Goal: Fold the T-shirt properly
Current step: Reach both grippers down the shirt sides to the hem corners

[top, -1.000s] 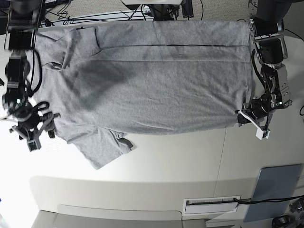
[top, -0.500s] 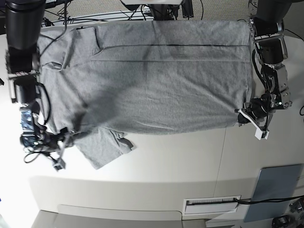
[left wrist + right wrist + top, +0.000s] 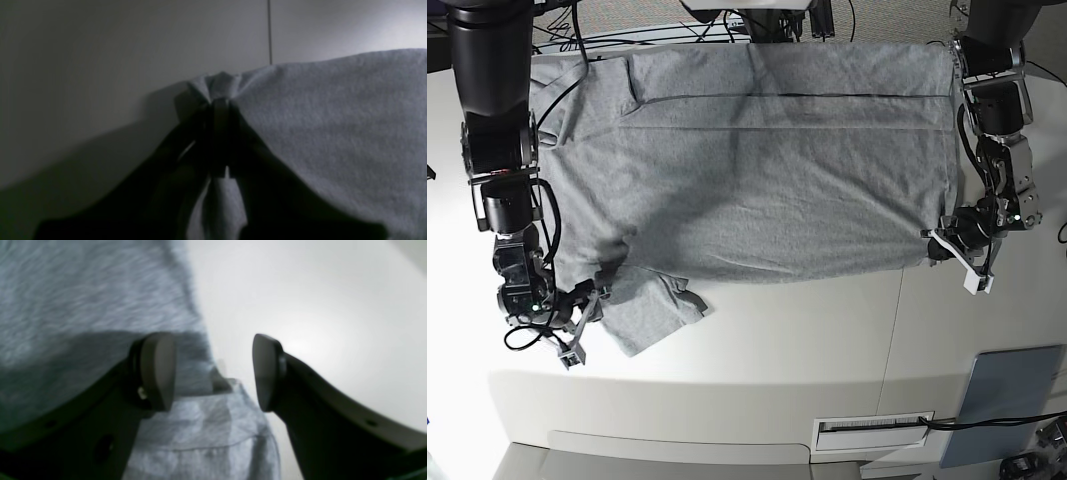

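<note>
Right gripper [image 3: 577, 325] sits low at the left of the base view, over the sleeve [image 3: 649, 312] that sticks out past the shirt's lower edge. Its jaws stand wide apart, holding nothing; in the right wrist view the pads [image 3: 160, 370] straddle the sleeve's edge, one over cloth, the other over bare table [image 3: 777, 340].

Shirt [image 3: 757, 160] lies spread flat across the table's far half, long axis left-right, one lengthwise crease line showing near the far edge. No lettering visible.

Left gripper [image 3: 952, 243] at the right end, on the shirt's near corner. Jaws pinched shut on a bunched tuck of the hem, plain in the left wrist view [image 3: 220, 100].

Step, as I judge it: getting both near-edge grips set for a lengthwise fold. One end is held, the sleeve end is not.

Next needs: right gripper drops onto the sleeve edge and closes, getting cloth between both pads. Then both lift together and carry the near edge toward the far edge.

Blue-grey panel [image 3: 1002, 405] lies well apart, bottom right.
</note>
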